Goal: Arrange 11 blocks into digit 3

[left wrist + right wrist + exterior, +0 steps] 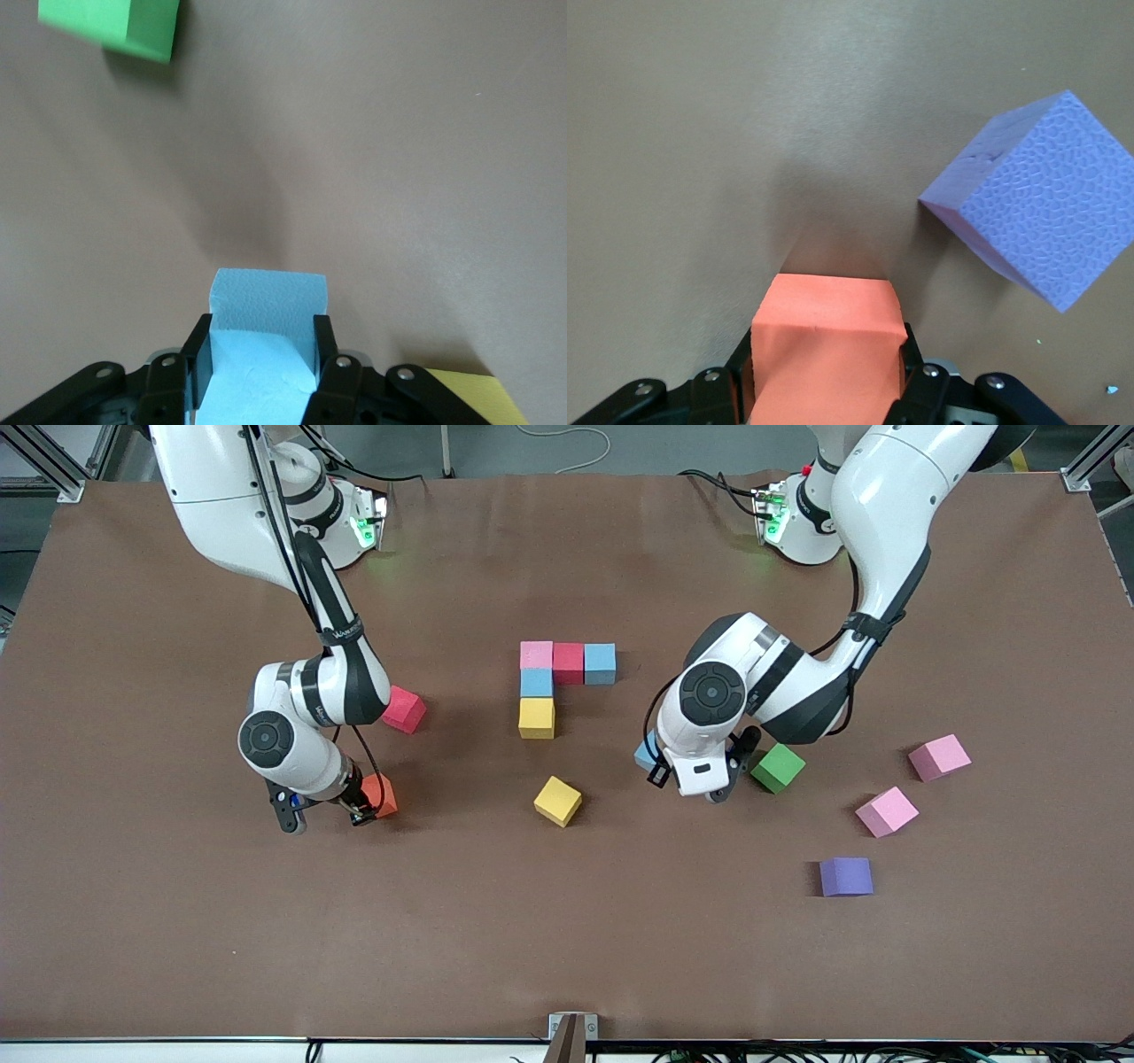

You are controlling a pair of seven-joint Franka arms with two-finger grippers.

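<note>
Five blocks form a joined corner mid-table: a row of pink (536, 654), red (568, 662) and light blue (600, 663), with a light blue (536, 683) and a yellow (536, 717) block below the pink one. My left gripper (654, 763) (263, 332) is shut on a light blue block (645, 753) (268, 301) well above the table, beside the green block (778, 768) (115, 22). My right gripper (368, 808) (827, 341) is closing on an orange block (383, 793) (824, 319), with both fingers at its sides.
Loose blocks: red (404, 709) beside the right arm, yellow (557, 801) in the middle, two pink (939, 757) (886, 811) and a purple (845, 876) toward the left arm's end. A violet-looking cube (1036, 212) lies close to the orange block in the right wrist view.
</note>
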